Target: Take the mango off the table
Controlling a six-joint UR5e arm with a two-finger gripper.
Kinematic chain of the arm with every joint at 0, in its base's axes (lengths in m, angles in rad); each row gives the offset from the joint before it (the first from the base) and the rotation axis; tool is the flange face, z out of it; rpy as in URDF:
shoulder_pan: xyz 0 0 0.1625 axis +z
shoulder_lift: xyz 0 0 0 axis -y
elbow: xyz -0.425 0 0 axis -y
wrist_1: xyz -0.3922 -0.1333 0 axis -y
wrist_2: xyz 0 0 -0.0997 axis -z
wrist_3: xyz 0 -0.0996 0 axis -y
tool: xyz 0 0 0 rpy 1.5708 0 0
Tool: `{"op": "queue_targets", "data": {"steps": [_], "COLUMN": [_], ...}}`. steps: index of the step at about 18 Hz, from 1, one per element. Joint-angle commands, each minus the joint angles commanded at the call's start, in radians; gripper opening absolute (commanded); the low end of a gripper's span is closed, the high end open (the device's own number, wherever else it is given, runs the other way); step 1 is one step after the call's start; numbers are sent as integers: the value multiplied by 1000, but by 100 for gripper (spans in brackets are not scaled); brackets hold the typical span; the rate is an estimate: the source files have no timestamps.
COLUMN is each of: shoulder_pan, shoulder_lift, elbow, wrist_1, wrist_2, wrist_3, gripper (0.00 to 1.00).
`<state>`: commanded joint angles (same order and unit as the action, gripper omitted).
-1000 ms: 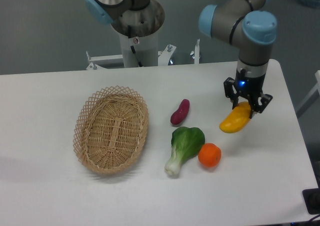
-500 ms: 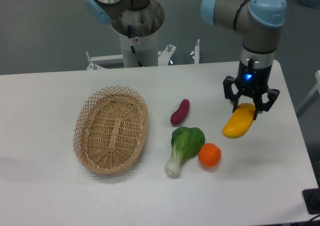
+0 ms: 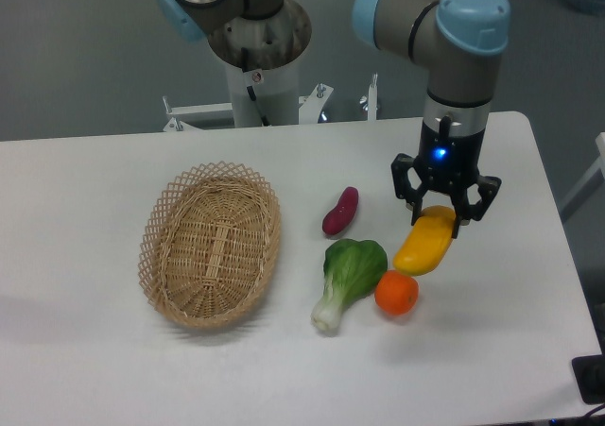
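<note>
**Mango gripped at its upper end, hanging beside the orange**

From the one fixed camera, looking down across the table (image 3: 113, 369), the arm comes in from the upper right, its grey wrist with the light blue cap pointing down at a tilt. A small blue light glows on the wrist just above the gripper (image 3: 443, 211). The black fingers are closed in on the top end of the mango (image 3: 424, 242), one to each side of it, so the claw has the fruit pinched with only the fruit's own width between them.

The mango hangs tilted, upper end toward the right in the claw, lower end slanting down to the left. It is yellow with a deeper orange tone near the top. Its lower tip sits just above and beside the round orange fruit (image 3: 396, 293); from here I cannot tell whether the two touch, but the mango's tip is clear of the white tabletop.

Left of the orange lies a leafy green vegetable (image 3: 347, 271) with a pale stalk pointing down toward the front edge. Above it, apart from it, a small purple vegetable (image 3: 340, 211) lies at a slant. Well to the left stands an oval wicker basket (image 3: 210, 245). Behind the table, at its far edge, rises the white pedestal of the robot base (image 3: 257, 62).
</note>
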<state>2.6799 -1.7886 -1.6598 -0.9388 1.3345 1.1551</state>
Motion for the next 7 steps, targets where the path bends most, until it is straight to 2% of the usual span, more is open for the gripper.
{"op": "queue_targets", "data": {"steps": [7], "shoulder_pan": [-2], "shoulder_lift": [0], "elbow": [-3], "wrist_1": [2], "wrist_2": [-5], "wrist_3": [0], "gripper": [48]}}
